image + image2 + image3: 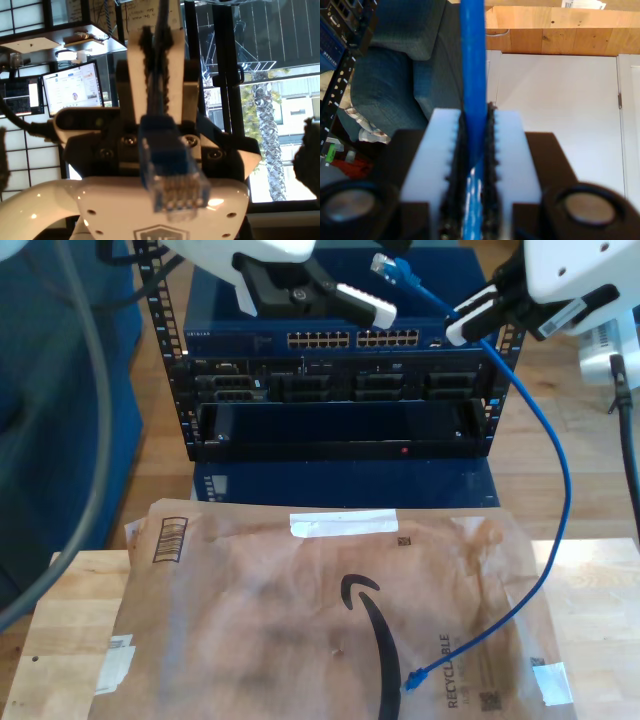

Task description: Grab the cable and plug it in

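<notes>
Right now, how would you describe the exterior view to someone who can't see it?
My second gripper, at the exterior view's upper right, holds a blue cable in its jaws, the plug poking out above a rack of network gear. The cable loops down to a brown paper mailer, where its other plug lies.

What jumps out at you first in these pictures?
The bright blue cable grabs the eye first. It loops from the exterior view's upper right down onto a brown paper mailer on the table. My second claw is clamped on it. Its clear plug looms close in the first wrist view, and a dark equipment rack stands behind the mailer.
</notes>
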Controlling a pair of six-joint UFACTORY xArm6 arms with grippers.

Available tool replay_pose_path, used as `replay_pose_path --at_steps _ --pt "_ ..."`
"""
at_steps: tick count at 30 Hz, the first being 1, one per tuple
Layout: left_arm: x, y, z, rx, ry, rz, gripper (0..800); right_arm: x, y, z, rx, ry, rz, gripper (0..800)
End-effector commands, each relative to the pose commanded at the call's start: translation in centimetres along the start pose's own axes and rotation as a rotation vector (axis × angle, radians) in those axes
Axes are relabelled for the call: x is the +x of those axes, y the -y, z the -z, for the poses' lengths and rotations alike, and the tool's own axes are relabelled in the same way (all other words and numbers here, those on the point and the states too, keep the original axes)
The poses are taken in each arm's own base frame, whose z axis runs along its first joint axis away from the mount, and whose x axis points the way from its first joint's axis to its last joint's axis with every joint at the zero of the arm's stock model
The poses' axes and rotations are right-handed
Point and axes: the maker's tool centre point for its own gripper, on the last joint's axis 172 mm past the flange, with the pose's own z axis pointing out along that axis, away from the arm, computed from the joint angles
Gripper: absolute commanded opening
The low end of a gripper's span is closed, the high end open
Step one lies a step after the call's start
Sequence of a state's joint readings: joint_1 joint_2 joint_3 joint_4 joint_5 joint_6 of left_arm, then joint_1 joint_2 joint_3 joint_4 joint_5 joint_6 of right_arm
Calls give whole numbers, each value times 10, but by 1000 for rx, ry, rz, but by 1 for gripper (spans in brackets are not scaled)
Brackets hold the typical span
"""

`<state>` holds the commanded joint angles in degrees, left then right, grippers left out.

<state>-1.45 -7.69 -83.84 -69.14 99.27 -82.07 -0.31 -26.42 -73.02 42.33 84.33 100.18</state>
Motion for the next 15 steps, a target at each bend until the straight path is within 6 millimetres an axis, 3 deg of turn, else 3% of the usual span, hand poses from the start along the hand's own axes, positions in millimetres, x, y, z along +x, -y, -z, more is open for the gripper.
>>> replay_pose_path --at_steps 3,9,12,15 --pt "2 1 -1 5 3 5 678 0 0 0 -2 0 0 2" --pt "7 0 -2 2 12 13 425 0 -1 0 -3 -1 0 2" --pt "6 0 -2 2 13 2 364 0 -1 0 -5 -1 0 2" --pt "4 -1 -2 -1 20 -3 363 0 -1 0 -5 -1 0 2"
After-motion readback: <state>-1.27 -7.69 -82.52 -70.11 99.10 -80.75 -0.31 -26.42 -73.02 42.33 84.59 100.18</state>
